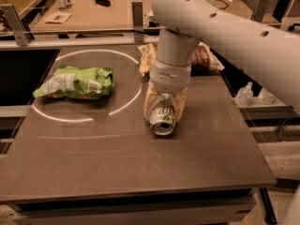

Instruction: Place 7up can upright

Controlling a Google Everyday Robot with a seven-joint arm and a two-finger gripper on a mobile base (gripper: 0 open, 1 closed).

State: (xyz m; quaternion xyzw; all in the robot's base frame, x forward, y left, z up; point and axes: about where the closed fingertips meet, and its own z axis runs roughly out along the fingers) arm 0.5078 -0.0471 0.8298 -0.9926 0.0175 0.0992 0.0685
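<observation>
The 7up can (162,120) lies on its side on the dark table (93,163), near the middle, with its silver top facing the front edge. My gripper (163,112) comes straight down from the big white arm (225,27) and straddles the can. Its two tan fingers (151,102) press against the can's left and right sides. The can rests on the table surface.
A crinkled green snack bag (75,82) lies at the left inside a white ring marked on the table. Brown snack bags (204,57) lie behind the arm. Small bottles (244,95) stand off the table's right edge. A counter with metal posts runs along the back.
</observation>
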